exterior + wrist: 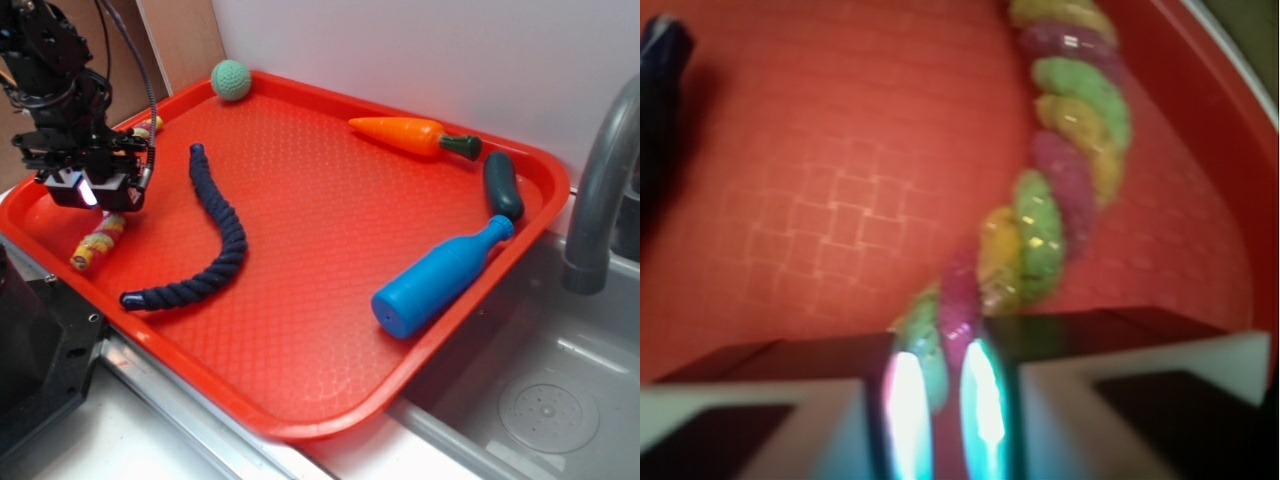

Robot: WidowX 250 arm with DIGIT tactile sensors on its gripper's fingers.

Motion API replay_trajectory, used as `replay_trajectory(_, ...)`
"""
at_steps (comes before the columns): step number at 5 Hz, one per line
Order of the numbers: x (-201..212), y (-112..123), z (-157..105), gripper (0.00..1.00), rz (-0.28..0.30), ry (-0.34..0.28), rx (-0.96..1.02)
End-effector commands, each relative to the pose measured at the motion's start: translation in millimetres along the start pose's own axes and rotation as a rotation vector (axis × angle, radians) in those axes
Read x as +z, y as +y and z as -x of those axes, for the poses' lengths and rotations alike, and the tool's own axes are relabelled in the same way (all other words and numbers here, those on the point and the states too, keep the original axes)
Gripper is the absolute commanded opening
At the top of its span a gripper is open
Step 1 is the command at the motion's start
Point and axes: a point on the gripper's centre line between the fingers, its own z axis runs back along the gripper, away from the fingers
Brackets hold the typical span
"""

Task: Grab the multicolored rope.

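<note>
The multicolored rope (100,240), twisted in yellow, pink-red and light green, lies along the left rim of the red tray (330,230). One end pokes out behind the arm and the other lies below it. In the wrist view the rope (1060,180) runs from the upper right down into my gripper (940,370). The two fingers (902,400) stand close together with the rope pinched between them. Seen from the exterior view, my gripper (90,195) sits low over the rope's middle, hiding that stretch.
A navy rope (225,240) curves across the tray's left half, its tip in the wrist view (660,50). A green ball (231,79), carrot (400,133), dark cucumber (503,185) and blue bottle (440,278) lie farther right. Faucet (600,180) and sink (560,400) stand beyond.
</note>
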Motion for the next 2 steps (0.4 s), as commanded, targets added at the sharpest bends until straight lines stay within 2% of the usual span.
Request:
replay_trajectory(1,60,22,1,1.00,0.083,-0.053,-0.140)
replay_trajectory(2,87,-42,-10,1.00,0.136,-0.087,-0.102)
